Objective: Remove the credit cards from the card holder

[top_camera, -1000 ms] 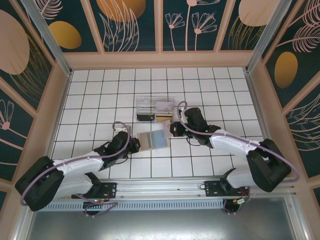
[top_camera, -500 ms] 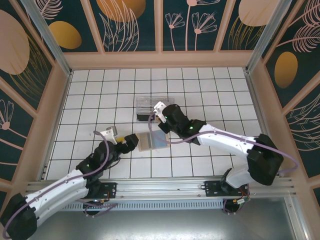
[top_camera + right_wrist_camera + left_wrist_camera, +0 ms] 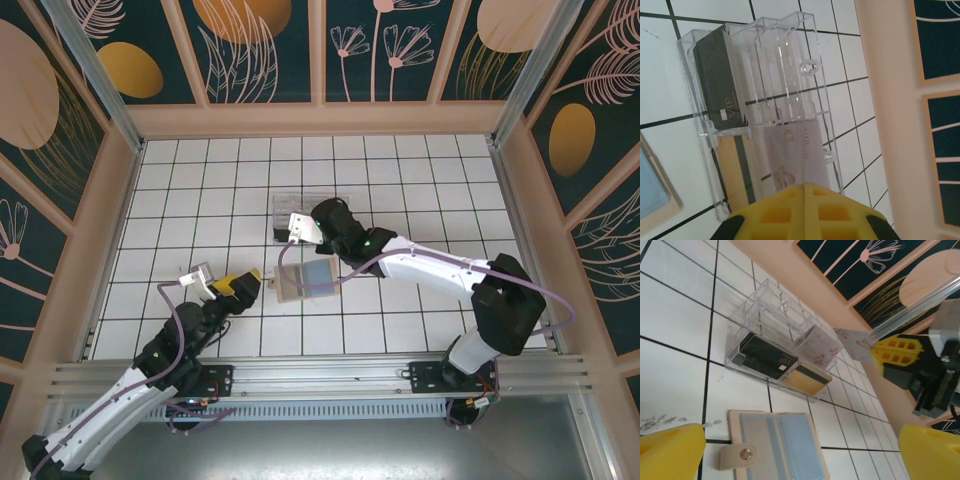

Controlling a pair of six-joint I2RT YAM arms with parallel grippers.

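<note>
Right gripper [image 3: 804, 192], clamped on a credit card [image 3: 855, 341], hung over the far clear box [image 3: 790, 55], apparently ready for release.

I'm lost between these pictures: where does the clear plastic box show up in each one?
Top external: clear plastic box at the table's centre, just beyond the card holder.
Left wrist: box upper middle, beyond the card holder.
Right wrist: box spans left to centre.
Shared landmark: the black VIP card inside it.

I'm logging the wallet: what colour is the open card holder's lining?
Blue-grey lining on the card holder, tan border; best in the left wrist view.
</note>
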